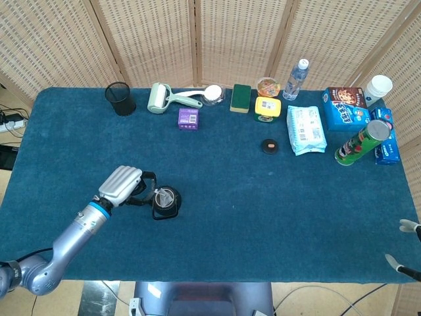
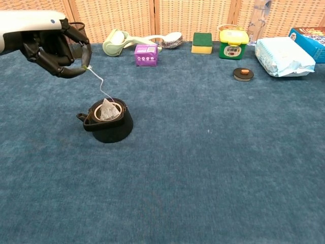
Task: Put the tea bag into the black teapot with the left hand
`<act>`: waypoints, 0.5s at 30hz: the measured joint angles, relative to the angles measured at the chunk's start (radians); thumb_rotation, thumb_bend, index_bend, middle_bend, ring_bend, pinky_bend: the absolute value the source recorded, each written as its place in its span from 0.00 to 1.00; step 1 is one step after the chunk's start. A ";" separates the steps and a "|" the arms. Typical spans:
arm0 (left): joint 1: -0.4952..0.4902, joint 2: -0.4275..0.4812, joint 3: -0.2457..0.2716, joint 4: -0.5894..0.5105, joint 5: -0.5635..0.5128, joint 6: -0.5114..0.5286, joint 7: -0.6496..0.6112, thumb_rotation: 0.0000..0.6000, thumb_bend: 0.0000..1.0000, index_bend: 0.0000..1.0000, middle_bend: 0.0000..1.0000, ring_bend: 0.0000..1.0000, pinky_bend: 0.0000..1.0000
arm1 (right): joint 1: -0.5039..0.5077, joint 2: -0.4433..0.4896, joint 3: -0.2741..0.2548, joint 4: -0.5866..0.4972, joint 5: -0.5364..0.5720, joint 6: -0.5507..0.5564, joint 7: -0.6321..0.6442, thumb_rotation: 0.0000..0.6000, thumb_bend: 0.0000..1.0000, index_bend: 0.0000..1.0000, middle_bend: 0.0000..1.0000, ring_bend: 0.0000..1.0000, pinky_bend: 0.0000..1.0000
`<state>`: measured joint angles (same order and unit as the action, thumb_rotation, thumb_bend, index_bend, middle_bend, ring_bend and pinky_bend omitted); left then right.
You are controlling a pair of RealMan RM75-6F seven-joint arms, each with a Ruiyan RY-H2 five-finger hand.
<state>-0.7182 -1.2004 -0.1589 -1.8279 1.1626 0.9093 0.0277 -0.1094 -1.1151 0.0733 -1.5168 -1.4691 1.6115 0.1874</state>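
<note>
While the left robot hand point(image 2: 58, 48) pinched the small green paper tag point(image 2: 84, 66) of the string, the pale translucent pyramid tea bag point(image 2: 106, 109) sat in the round mouth of the squat black teapot point(image 2: 107, 122), below the robot hand and off to its right on the blue felt counter point(image 2: 213, 168). Fingers were curled together on the tag; nothing else was held. The thin white string point(image 2: 99, 84) ran down and to the right from the pinch to the bag's tip, with a visible kink, so it looked slack rather than taut. Judgement: the bag's weight was borne by the pot, not the string.

Key relation: the bag lay directly beneath the string's lower end, inside the rim, its apex pointing up toward the robot hand. The pot's short spout pointed toward the robot hand's side. The left robot hand was by far the nearer one; of the right robot hand point(image 1: 408, 226) only pale fingertips showed at the far edge of the head view, well apart from the pot.

Hard to make out: how deep the bag sat, since the pot wall hid its lower part. In the head view the bag and string could be told apart from the rim. State of the right robot hand: could not tell, cut off by the frame.

Judgement: remaining step was releasing the tag near the rim.
</note>
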 measured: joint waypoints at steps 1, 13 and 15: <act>0.004 0.007 0.006 -0.005 0.005 0.000 -0.002 1.00 0.50 0.64 0.98 0.95 0.92 | 0.000 0.000 0.000 0.000 0.000 0.000 -0.001 1.00 0.10 0.26 0.37 0.30 0.39; 0.054 0.065 0.095 -0.029 0.057 -0.012 0.017 1.00 0.50 0.64 0.98 0.95 0.92 | 0.020 0.002 0.001 -0.015 -0.017 -0.016 -0.025 1.00 0.10 0.26 0.37 0.31 0.39; 0.057 0.078 0.109 -0.028 0.050 -0.020 0.043 1.00 0.48 0.58 0.98 0.95 0.92 | 0.024 0.006 0.002 -0.024 -0.021 -0.017 -0.034 1.00 0.10 0.26 0.37 0.30 0.39</act>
<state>-0.6609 -1.1222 -0.0495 -1.8564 1.2127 0.8892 0.0712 -0.0851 -1.1094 0.0751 -1.5412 -1.4899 1.5950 0.1531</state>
